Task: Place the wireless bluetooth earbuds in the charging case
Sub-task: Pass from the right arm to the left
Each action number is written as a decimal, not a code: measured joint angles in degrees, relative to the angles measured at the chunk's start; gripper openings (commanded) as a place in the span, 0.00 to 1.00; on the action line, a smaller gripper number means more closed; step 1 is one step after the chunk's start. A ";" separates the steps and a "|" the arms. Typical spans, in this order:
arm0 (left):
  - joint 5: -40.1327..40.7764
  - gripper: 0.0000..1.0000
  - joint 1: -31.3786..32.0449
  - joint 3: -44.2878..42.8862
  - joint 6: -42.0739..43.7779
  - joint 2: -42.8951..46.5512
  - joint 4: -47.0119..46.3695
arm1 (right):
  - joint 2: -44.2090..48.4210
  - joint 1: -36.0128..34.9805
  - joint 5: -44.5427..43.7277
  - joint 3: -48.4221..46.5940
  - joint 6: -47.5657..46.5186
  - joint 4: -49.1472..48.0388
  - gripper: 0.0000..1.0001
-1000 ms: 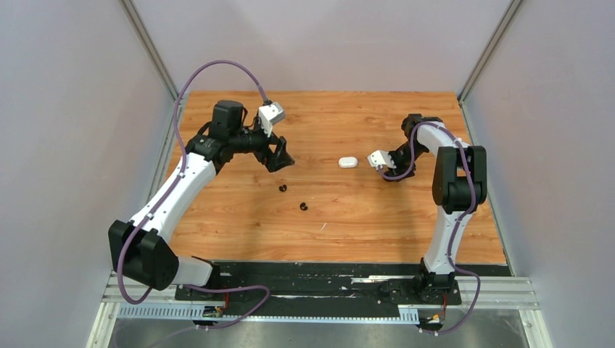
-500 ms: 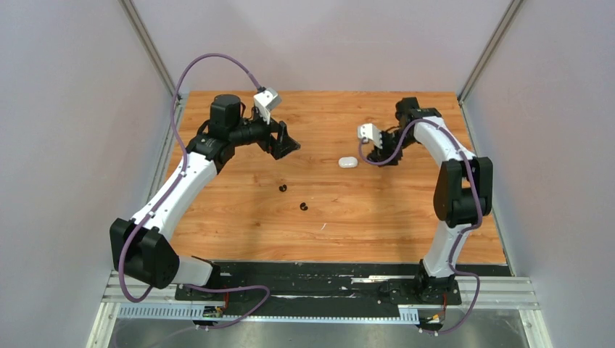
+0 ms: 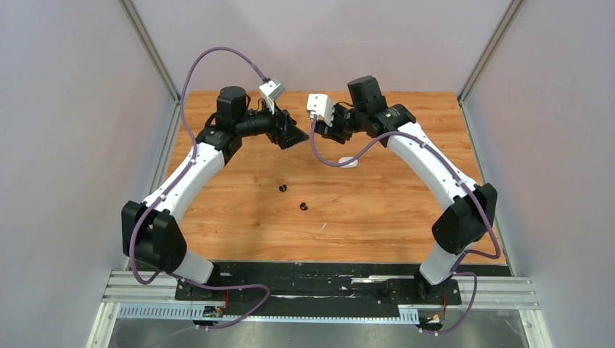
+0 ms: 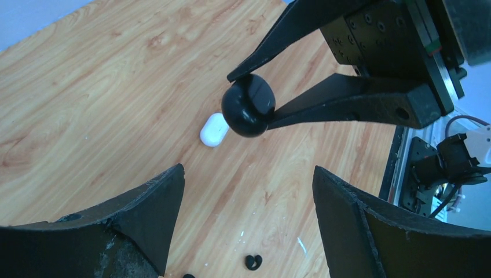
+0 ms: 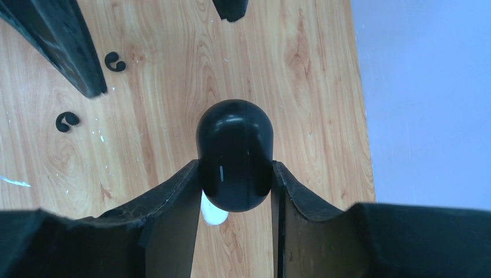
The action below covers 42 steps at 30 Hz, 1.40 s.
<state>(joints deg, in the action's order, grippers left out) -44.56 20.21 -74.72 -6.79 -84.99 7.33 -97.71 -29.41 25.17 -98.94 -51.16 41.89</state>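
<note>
My right gripper [image 5: 234,166] is shut on a black pill-shaped charging case [image 5: 234,152], held in the air above the table. The left wrist view shows that case [image 4: 249,105] pinched between the right fingers [image 4: 347,101], straight ahead of my open left gripper [image 4: 248,171], which holds nothing. From above, the left gripper [image 3: 294,135] and right gripper [image 3: 323,132] face each other at the back centre. Two black earbuds [image 3: 283,188] [image 3: 304,206] lie loose on the wood; both also show as earbuds [image 5: 114,61] [image 5: 68,120] in the right wrist view. One earbud [image 4: 251,262] lies below the left jaws.
A white charging case [image 3: 349,163] lies on the wooden table [image 3: 391,217] under the right arm's cable, also visible as a white case [image 4: 213,129] and partly behind the black one as a white case [image 5: 215,215]. Grey walls close three sides.
The right arm swung left and back with the black case, away from the white case. The left gripper rose and moved right to face it, its jaws narrowing slightly.
</note>
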 measured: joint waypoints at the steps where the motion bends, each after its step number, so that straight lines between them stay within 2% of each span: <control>1: -0.02 0.84 0.00 -0.02 -0.42 -0.02 -0.20 | 0.00 -0.61 -0.66 0.00 0.50 -0.20 0.00; 24: -4.04 0.54 -0.02 -0.17 -8.68 -4.59 -6.14 | 0.96 -5.57 -3.72 0.76 1.95 -6.29 0.00; 26: -4.59 0.53 -0.02 -0.50 -9.01 -4.96 -6.32 | 1.29 -5.57 -3.76 1.07 1.77 -6.56 0.00; 30: -6.36 0.61 -0.15 -1.11 -9.44 -5.11 -7.06 | 1.60 -5.62 -3.87 1.66 1.31 -6.95 0.00; 42: -9.75 0.55 -2.73 -1.42 -13.33 -5.38 -10.29 | 1.62 -6.16 -3.63 2.56 0.31 -9.22 0.00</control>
<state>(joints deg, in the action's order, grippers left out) -54.30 17.47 -76.14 -20.12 -90.37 -2.96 -96.09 -35.57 21.54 -96.38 -50.85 32.67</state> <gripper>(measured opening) 0.560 0.414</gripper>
